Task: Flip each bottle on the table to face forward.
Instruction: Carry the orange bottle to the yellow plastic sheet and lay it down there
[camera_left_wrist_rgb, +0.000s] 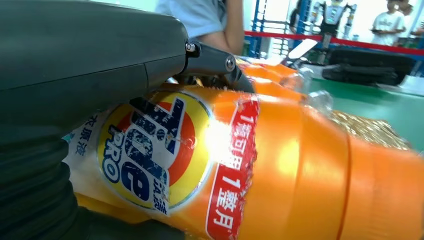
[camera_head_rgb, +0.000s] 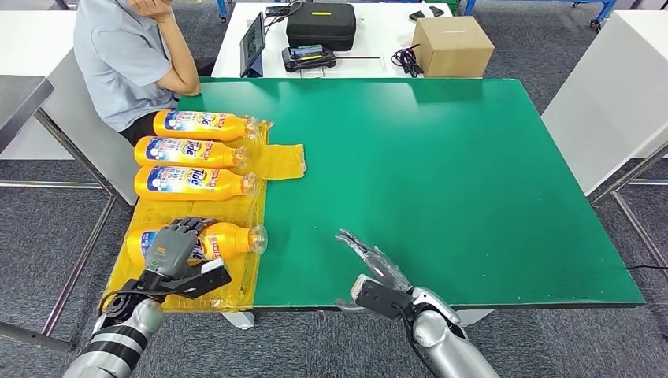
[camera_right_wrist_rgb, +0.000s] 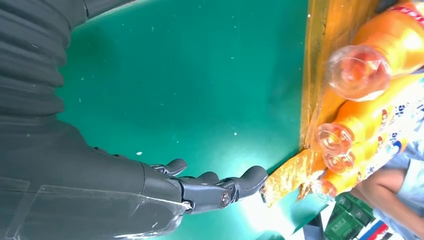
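Nearest bottle (camera_head_rgb: pixel 224 239): lay on yellow mat (camera_head_rgb: pixel 236 287) at bench (camera_head_rgb: pixel 441 181) near-left corner, about 8 o'clock from bench centre; long axis 9-to-3, cap toward 3 o'clock.
Left hand (camera_head_rgb: pixel 175 246): draped over label end of that bottle, fingers curled on its body; label read close in left wrist view.
Right hand (camera_head_rgb: pixel 370 256): apart over bare green at 6 o'clock, fingers spread, held nothing.
Nearer arm: left, already on bottle; right well apart toward 3 o'clock.
Other bottles (camera_head_rgb: pixel 193 151): three, parallel, toward 10 o'clock, labels up.
Judgement: roll about long axis likely next.
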